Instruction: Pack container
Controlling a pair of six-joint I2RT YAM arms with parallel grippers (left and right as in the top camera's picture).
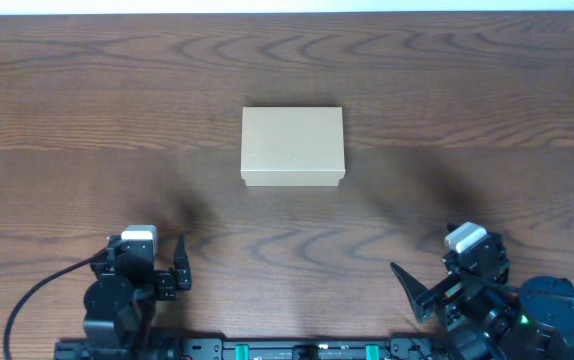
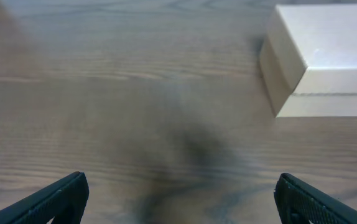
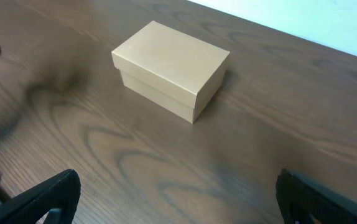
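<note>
The container (image 1: 293, 147) is a plain tan cardboard box with its lid shut, standing alone in the middle of the wooden table. It shows at the upper right of the left wrist view (image 2: 328, 56) and at the upper middle of the right wrist view (image 3: 171, 65). My left gripper (image 1: 149, 260) is open and empty, well above the table near the front left, well short of the box. My right gripper (image 1: 454, 268) is open and empty near the front right, also apart from the box. Only bare wood lies between the fingers of each gripper, left (image 2: 178, 199) and right (image 3: 178, 199).
The dark wood table (image 1: 87, 120) runs to a pale far edge (image 3: 303, 25). The arm bases and a black cable (image 1: 27, 300) sit along the front edge.
</note>
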